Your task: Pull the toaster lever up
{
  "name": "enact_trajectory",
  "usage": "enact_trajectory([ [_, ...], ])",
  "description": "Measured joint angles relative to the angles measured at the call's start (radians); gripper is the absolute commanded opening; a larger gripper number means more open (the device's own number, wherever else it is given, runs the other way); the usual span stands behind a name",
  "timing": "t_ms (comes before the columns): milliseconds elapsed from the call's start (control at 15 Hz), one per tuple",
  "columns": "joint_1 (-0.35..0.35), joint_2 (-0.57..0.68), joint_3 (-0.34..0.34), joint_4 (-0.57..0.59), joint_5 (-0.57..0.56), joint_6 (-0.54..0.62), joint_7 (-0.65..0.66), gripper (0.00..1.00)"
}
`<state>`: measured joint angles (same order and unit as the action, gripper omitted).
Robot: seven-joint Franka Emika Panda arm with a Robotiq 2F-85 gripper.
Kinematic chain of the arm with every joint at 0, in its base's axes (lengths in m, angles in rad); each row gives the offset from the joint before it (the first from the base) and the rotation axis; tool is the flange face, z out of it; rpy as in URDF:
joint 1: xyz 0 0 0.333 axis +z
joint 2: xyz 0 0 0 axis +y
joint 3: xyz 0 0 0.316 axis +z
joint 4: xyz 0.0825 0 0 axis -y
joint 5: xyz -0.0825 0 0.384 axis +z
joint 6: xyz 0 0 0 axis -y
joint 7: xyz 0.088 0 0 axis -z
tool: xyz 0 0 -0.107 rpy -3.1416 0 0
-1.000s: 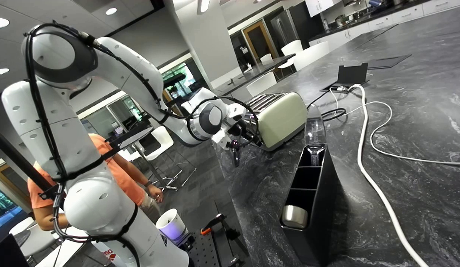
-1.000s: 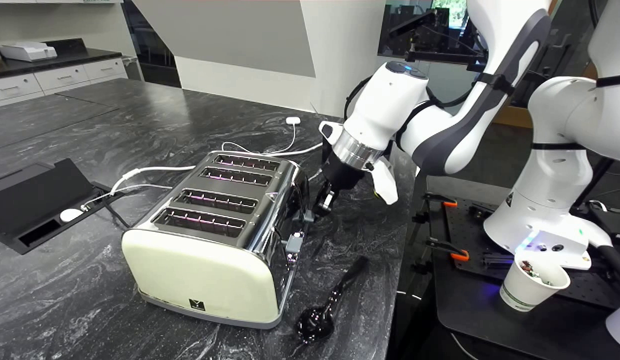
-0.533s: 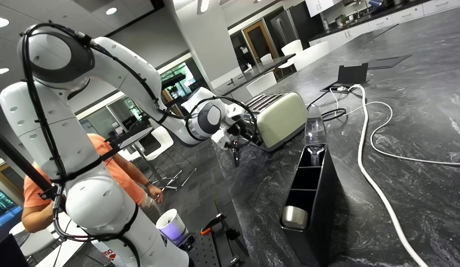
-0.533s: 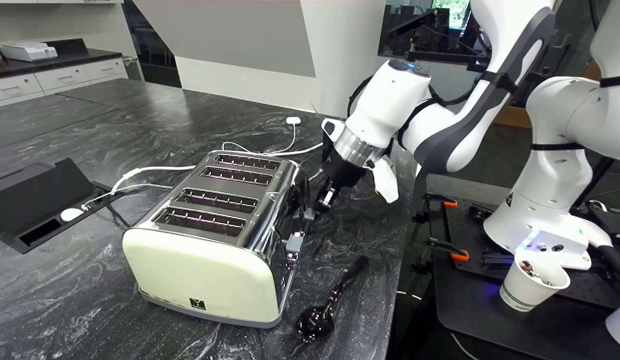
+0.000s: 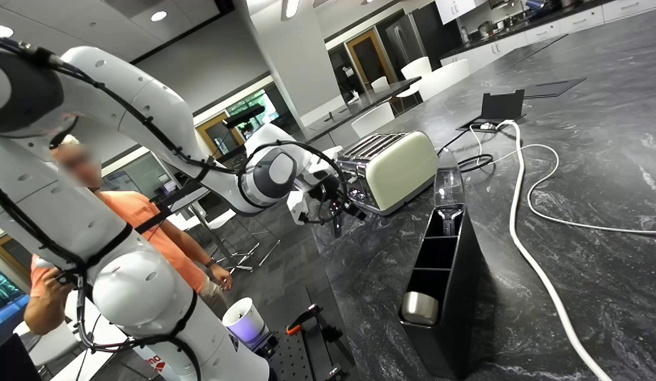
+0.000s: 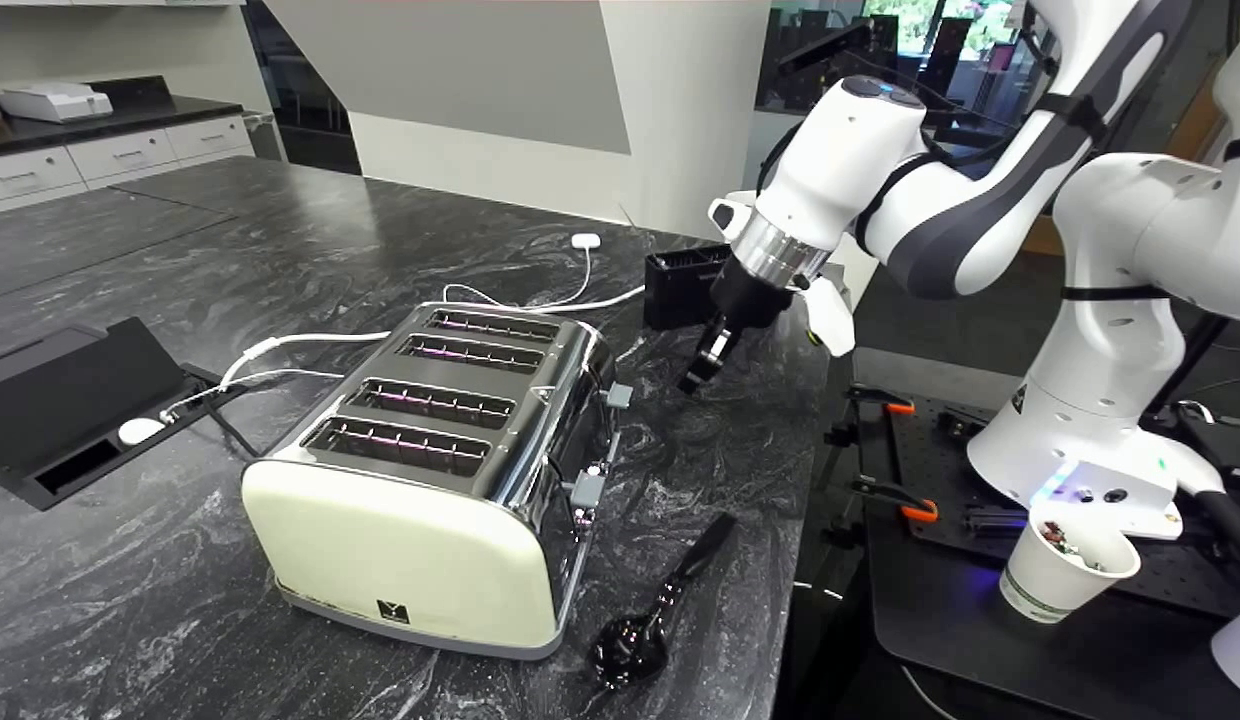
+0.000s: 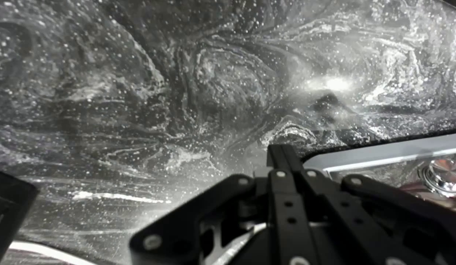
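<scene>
The cream and silver toaster stands on the dark counter in both exterior views. Its lower edge also shows in the wrist view. Two small grey levers stick out of its silver end: a far lever and a near lever, with the far one close under the top edge. My gripper is apart from the far lever, on the side toward the robot base, tilted down above the counter. Its fingertips are together with nothing between them. It also shows in an exterior view.
A black utensil box stands on the counter beyond my gripper; it also shows in an exterior view. A black ladle lies before the toaster's silver end. A white cable crosses the counter. A person stands behind the arm.
My gripper has backed away from the toaster's silver end, toward the robot base and upward. The far lever, earlier lower beside the fingertips, is now higher. The toaster stays put.
</scene>
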<state>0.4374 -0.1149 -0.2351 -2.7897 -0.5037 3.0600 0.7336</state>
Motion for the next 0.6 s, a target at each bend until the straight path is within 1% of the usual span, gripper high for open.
enact_trajectory([
  [200, 0.000, -0.044, -0.005, 0.014, -0.043, 0.003, 0.007, 0.00],
  [600, 0.009, -0.131, -0.011, 0.019, -0.158, 0.001, 0.096, 0.00],
])
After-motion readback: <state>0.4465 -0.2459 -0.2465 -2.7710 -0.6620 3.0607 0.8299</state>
